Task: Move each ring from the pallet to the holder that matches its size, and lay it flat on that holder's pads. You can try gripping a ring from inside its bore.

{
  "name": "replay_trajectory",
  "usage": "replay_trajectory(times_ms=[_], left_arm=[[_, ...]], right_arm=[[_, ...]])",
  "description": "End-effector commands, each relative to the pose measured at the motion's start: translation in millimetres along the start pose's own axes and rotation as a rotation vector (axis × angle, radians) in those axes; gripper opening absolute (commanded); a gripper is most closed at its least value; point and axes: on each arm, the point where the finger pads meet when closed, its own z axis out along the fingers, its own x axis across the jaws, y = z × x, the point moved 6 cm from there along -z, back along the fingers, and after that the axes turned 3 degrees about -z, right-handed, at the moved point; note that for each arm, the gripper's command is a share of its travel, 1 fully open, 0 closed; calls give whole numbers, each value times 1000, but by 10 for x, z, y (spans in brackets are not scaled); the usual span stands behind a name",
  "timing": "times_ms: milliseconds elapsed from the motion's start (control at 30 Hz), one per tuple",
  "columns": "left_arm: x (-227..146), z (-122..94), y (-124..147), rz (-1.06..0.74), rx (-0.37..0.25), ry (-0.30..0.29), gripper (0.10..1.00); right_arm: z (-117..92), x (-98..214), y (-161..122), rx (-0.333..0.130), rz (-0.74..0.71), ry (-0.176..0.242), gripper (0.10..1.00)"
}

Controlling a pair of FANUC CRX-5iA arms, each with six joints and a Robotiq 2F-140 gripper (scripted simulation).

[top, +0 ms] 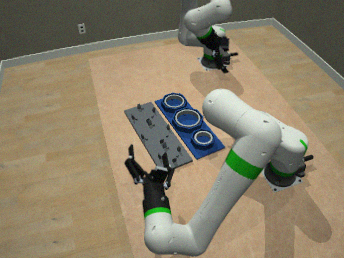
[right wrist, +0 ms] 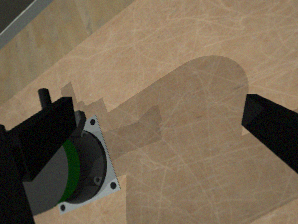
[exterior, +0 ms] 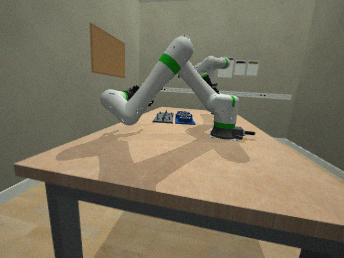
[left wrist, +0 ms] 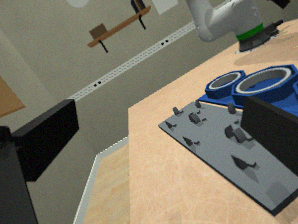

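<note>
Rings, three, seated on pallet; left hand nearer.
Left hand (top: 148, 154) (exterior: 144, 96) (left wrist: 160, 114), released, fingers wide; next, grey holder board (top: 135, 120) (exterior: 156, 120) (left wrist: 215, 145); beyond it, blue pallet (top: 199, 155) (exterior: 186, 122) with rings (top: 176, 118) (left wrist: 252, 79), so reaching them likely means crossing the board; farther, right hand (top: 230, 63) (exterior: 217, 90) (right wrist: 157, 112), likewise released.
</note>
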Motion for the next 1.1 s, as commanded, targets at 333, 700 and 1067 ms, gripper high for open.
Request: replay_trajectory(times_ms=[333, 700, 1067], left_arm=[[-6, -1, -9, 2, 0, 0, 1000], [-6, -1, -9, 2, 0, 0, 1000], [-6, -1, -9, 2, 0, 0, 1000]], right_arm=[[-4, 1, -1, 0, -1, 1, 1000], [-6, 2, 1, 0, 1, 2, 1000], [-54, 20, 57, 3, 32, 15, 1000]])
